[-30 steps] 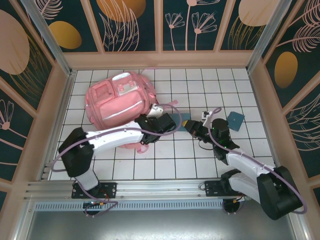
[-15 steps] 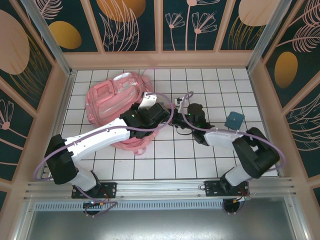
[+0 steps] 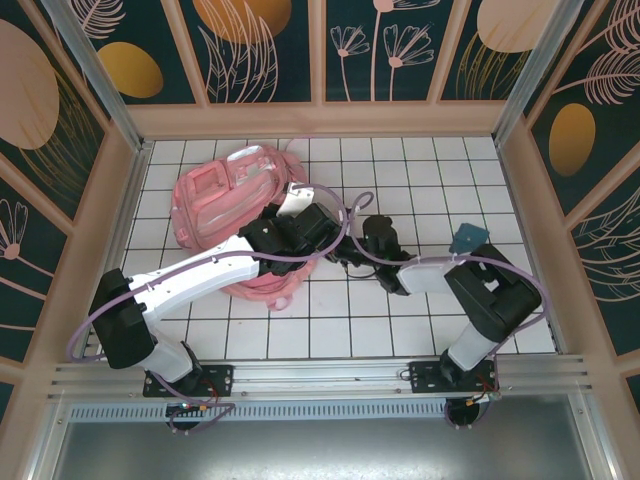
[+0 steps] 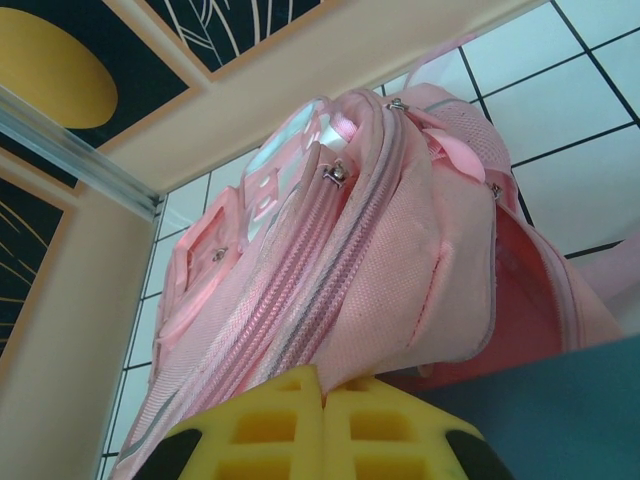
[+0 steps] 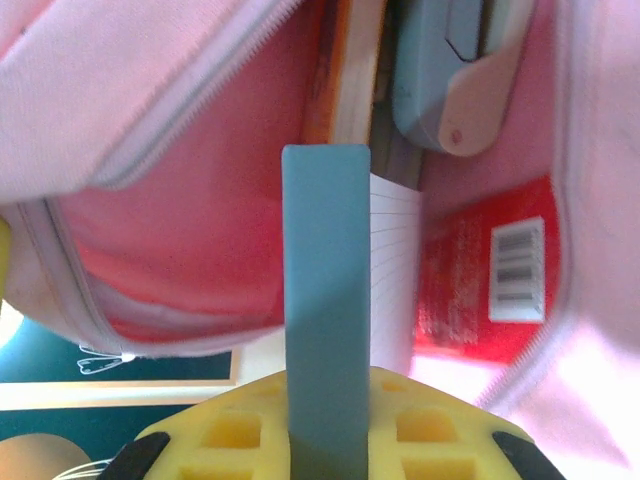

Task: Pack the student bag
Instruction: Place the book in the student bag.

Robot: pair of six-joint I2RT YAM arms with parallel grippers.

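The pink student bag (image 3: 215,200) lies at the back left of the table. My left gripper (image 3: 312,240) is at its right side, shut on the edge of the pink fabric flap (image 4: 400,300) at the opening; its yellow fingertips (image 4: 322,378) meet on the cloth. My right gripper (image 3: 345,255) reaches in from the right, shut on a thin teal book (image 5: 325,300) held edge-on at the bag's open mouth (image 5: 150,90). Inside the bag I see a red book (image 5: 480,270) with a barcode, a lined notebook (image 5: 392,270) and a pale blue item (image 5: 450,70).
Another teal book (image 3: 468,238) lies on the white tiled table (image 3: 400,330) at the right. Wooden walls with dark panels close in the table on three sides. My right arm's elbow (image 3: 500,290) sticks out over the right half.
My left gripper has shifted up with the bag's flap, holding the mouth open. My right arm has swung left, bringing the teal book from mid-table to the opening.
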